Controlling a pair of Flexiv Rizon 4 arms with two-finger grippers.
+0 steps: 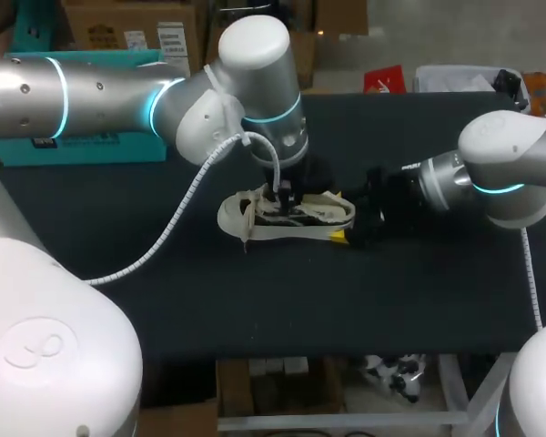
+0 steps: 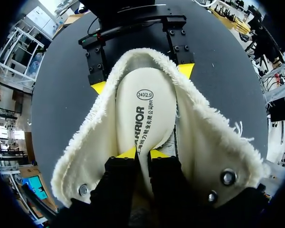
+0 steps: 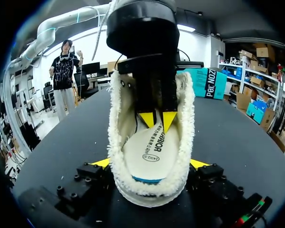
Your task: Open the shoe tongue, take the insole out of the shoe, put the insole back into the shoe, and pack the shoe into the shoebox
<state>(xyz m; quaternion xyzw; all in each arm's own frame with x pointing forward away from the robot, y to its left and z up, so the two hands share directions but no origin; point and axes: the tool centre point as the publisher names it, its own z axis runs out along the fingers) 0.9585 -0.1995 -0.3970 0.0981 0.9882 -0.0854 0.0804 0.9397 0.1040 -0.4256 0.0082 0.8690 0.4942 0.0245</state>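
The shoe (image 2: 213, 142) lining is rough fleece cloth; its eyelets (image 2: 228, 177) are shiny metal. The insole (image 2: 147, 109) is smooth and matt. The table (image 1: 255, 309) is matt black. The left arm (image 1: 255, 55) is glossy plastic and satin metal.

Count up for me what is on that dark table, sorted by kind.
cream fleece-lined shoe: 1
cream insole with black print: 1
teal cardboard box: 1
yellow-tipped two-finger grippers: 2 (left gripper, right gripper)
Total: 5
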